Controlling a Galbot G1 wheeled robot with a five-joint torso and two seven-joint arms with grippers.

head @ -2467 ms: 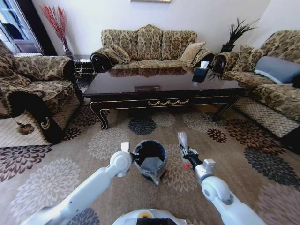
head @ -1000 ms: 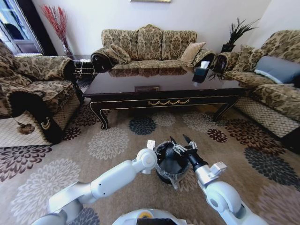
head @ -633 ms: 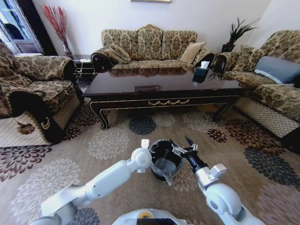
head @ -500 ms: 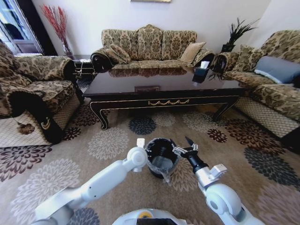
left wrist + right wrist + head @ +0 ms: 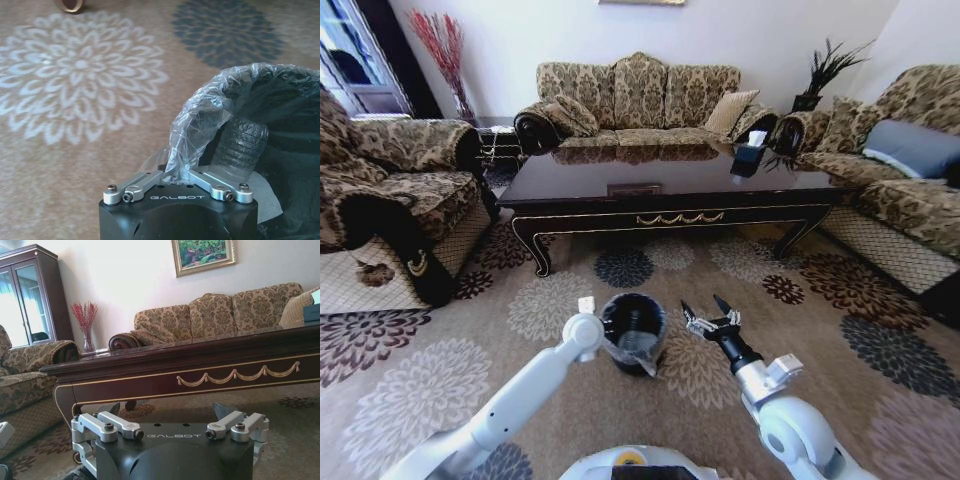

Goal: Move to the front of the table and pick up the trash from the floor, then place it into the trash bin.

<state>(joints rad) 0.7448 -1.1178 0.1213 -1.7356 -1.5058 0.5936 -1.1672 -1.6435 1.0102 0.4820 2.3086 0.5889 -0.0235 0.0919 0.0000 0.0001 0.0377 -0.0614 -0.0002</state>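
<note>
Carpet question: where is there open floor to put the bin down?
Carpet between the table and the bin is bare, also right of the right gripper. It is tight between the left gripper on the bin's rim and the right one.

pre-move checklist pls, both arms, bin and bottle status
1. Left gripper grip on the small round black trash bin with clear plastic liner: jaws shut on the liner-covered rim. Ok.
2. Clear ribbed plastic bottle inside the bin: it stands behind the liner in the left wrist view. Ok.
3. Right gripper free: jaws open, nothing between them, beside the bin over the beige flower-patterned carpet. Ok.
4. Clearance to the long glossy dark wood coffee table: bin and both grippers sit in front of it, apart. Ok.
5. Other litter remaining on the carpet: none visible near the bin, but the area under the arms is hidden. Cannot tell.
</note>
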